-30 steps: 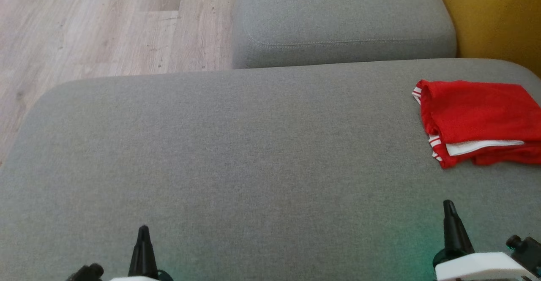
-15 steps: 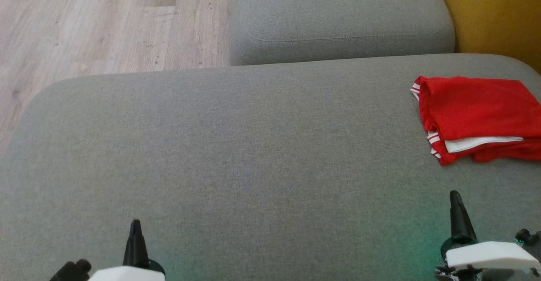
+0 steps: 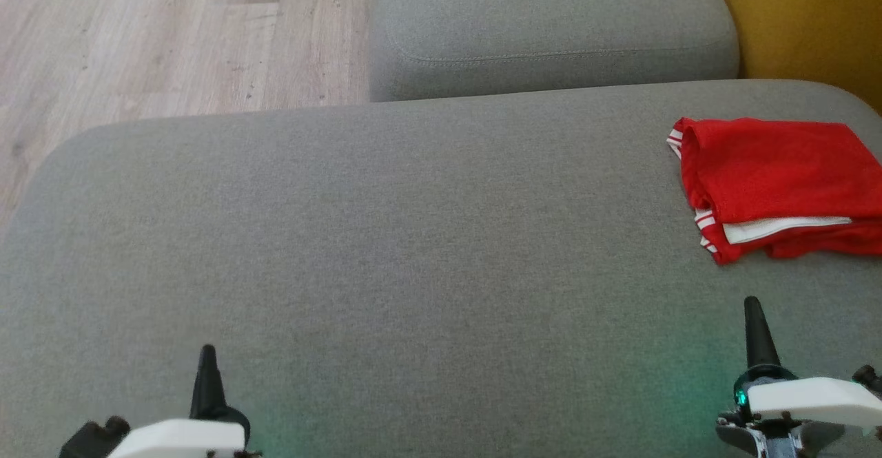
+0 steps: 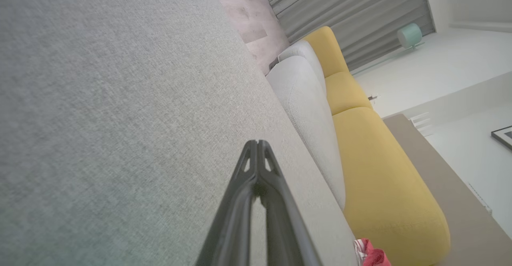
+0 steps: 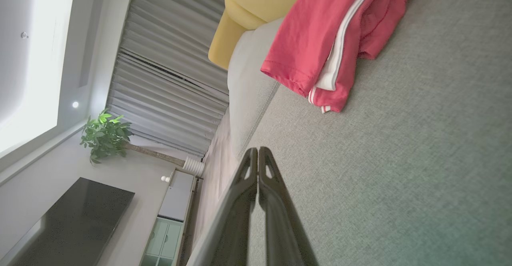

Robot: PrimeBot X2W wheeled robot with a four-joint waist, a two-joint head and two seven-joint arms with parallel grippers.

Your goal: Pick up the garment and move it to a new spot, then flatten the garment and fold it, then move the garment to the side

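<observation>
The garment is a red piece with white stripes, folded into a flat stack at the right end of the grey sofa seat. It also appears in the right wrist view as the garment, and a red corner of the garment peeks in the left wrist view. My right gripper stands shut and empty, well short of the garment's near edge. My left gripper is shut and empty at the lower left, far from the cloth. The tips are pressed together on the left gripper and on the right gripper.
A second grey cushion lies beyond the seat. A yellow sofa stands at the back right, and wooden floor lies to the left. The right wrist view catches a potted plant and a dark screen.
The head camera has tilted, so the whole scene sits slightly higher in view. Both grippers have risen a little in the frame. The garment has not moved on the seat.
</observation>
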